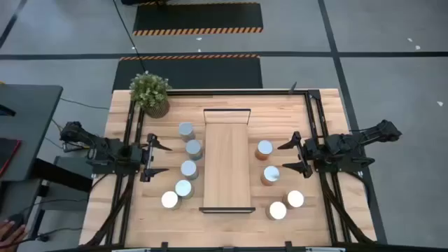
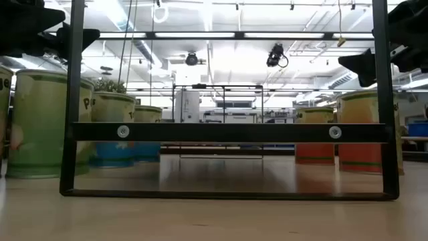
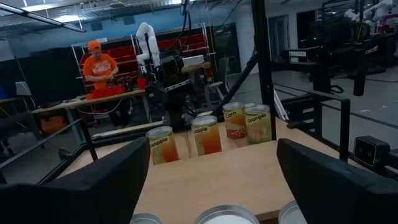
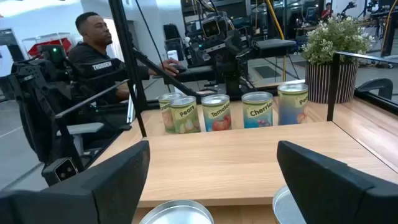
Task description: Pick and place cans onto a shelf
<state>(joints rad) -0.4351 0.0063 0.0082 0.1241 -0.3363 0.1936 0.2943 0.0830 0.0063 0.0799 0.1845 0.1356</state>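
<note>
My left claw [image 1: 158, 158] hangs open and empty left of the shelf [image 1: 227, 168]; my right claw [image 1: 288, 157] likewise on its right. Five cans [image 1: 189, 169] stand on the table left of the shelf, four right. Shelf top bare.

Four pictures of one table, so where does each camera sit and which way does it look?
High: above, looking straight down on the shelf, both arms, left tool, right tool.
Low: at tabletop height, looking level through the shelf's black end frame; arm parts hang in the upper corners.
Left wrist: on the left arm, facing across the shelf to the cans beyond; own fingers below.
Right wrist: the mirror view, facing the plant.
Both wrist views share the shelf top.
</note>
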